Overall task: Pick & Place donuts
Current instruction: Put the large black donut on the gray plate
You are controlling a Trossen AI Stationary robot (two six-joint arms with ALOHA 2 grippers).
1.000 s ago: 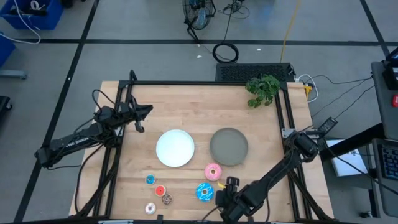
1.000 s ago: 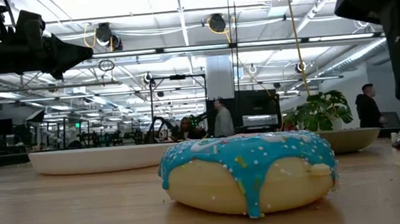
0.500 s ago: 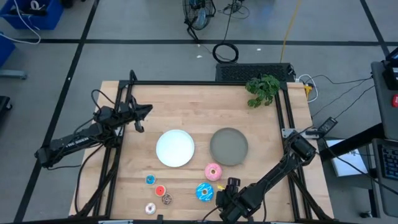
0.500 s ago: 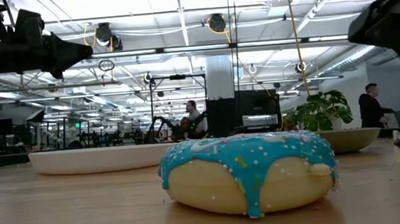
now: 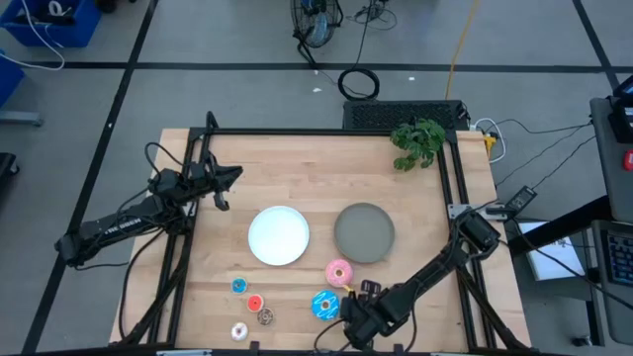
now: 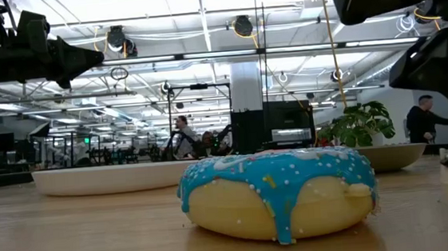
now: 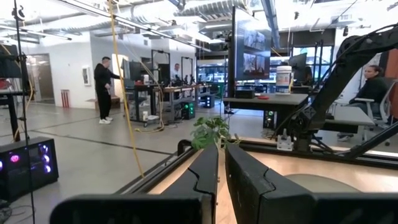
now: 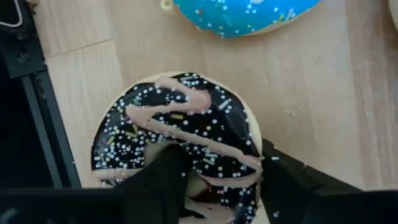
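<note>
The brown donut with pale drizzle (image 8: 186, 124) lies flat on the table near its front edge, under my right gripper (image 5: 354, 318). That gripper is open and points down, with one finger over the donut's hole and the other outside the ring. The blue sprinkled donut (image 5: 324, 305) and the pink donut (image 5: 338, 272) lie close by. Tiny blue (image 5: 238, 286), red (image 5: 254, 303), brown (image 5: 265, 316) and white (image 5: 238, 331) donuts lie at the front left. My left gripper (image 5: 226, 186) is shut and empty, held above the table's far left. My right gripper comes at the brown donut from above. One finger (image 8: 158, 186) is at the hole and the other (image 8: 292, 183) is just outside the rim (image 8: 252, 155). The donut lies flat on the table. I cannot tell whether the fingers touch it.
A round white plate (image 5: 278, 235) and a round grey plate (image 5: 364, 232) sit mid-table. A green plant (image 5: 417, 143) stands at the far right corner. Black frame rails run along the left and right sides. People move in the room beyond the table.
My right gripper has gone down to the table, staying near the front edge beside the blue sprinkled donut. No donut has moved.
</note>
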